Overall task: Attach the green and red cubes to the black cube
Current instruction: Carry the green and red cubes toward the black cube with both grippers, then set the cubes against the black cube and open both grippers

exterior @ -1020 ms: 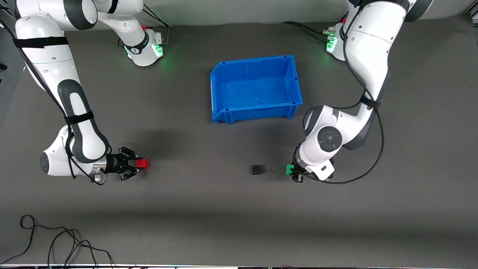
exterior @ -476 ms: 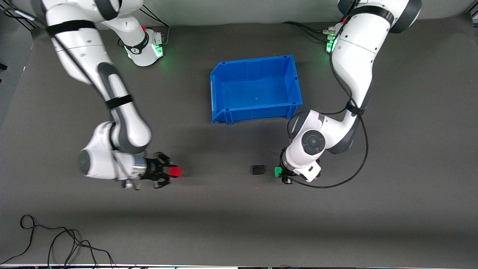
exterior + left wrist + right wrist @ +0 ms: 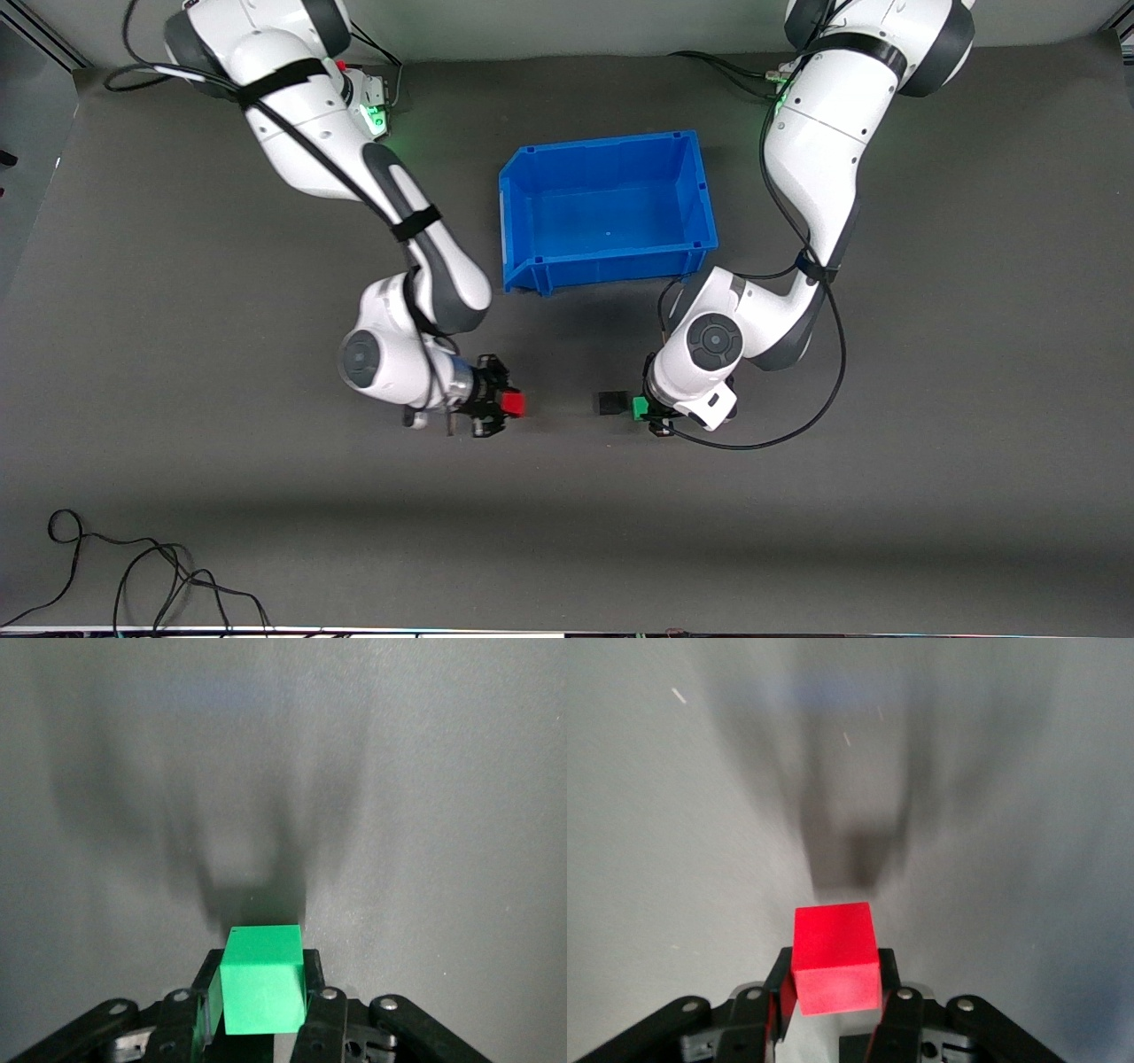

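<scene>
Dark mat (image 3: 797, 532) — black cube (image 3: 609, 403) unmarked

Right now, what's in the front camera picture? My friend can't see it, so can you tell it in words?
Two white robot arms reach over a dark table toward a small black cube. The left gripper holds a green cube right beside the black cube, and the right gripper holds a red cube a little way off. A blue bin sits farther from the camera.
</scene>
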